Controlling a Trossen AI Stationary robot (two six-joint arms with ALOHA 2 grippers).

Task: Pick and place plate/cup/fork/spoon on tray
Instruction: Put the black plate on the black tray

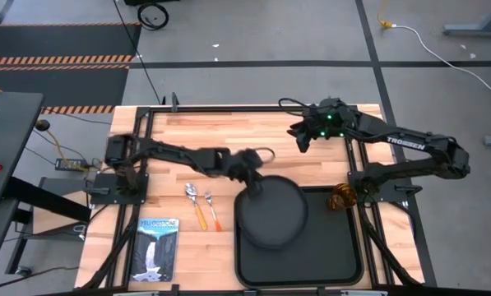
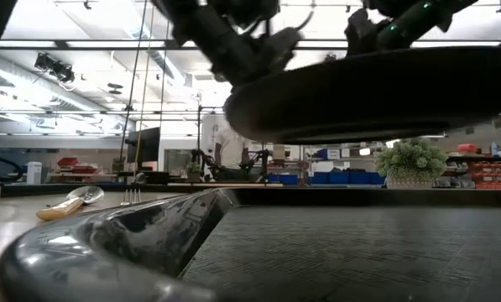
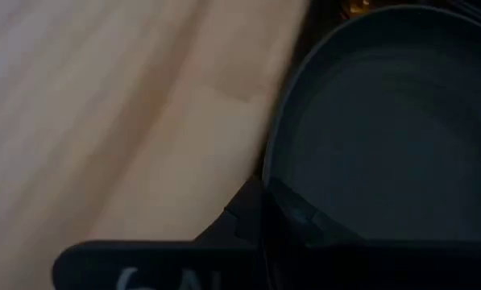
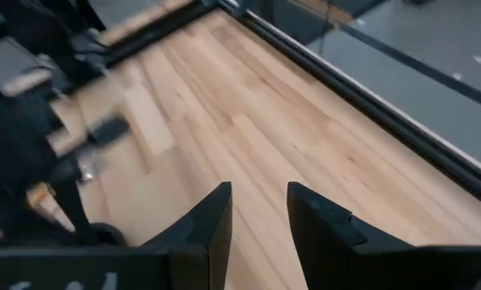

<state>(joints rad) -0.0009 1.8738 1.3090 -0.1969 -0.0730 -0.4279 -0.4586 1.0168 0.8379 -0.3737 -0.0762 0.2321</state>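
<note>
Plate held above the tray

Left gripper pinched the rim of the plate and held it clear of the tray (the low view showed a gap beneath it); the plate hung over the tray's left part. Right gripper hovered above bare wood near the table's far edge, fingers slightly parted, gripping nothing. The cup stood at the tray's far right corner; the spoon and fork lay side by side left of the tray; a booklet lay nearer the front.
</note>
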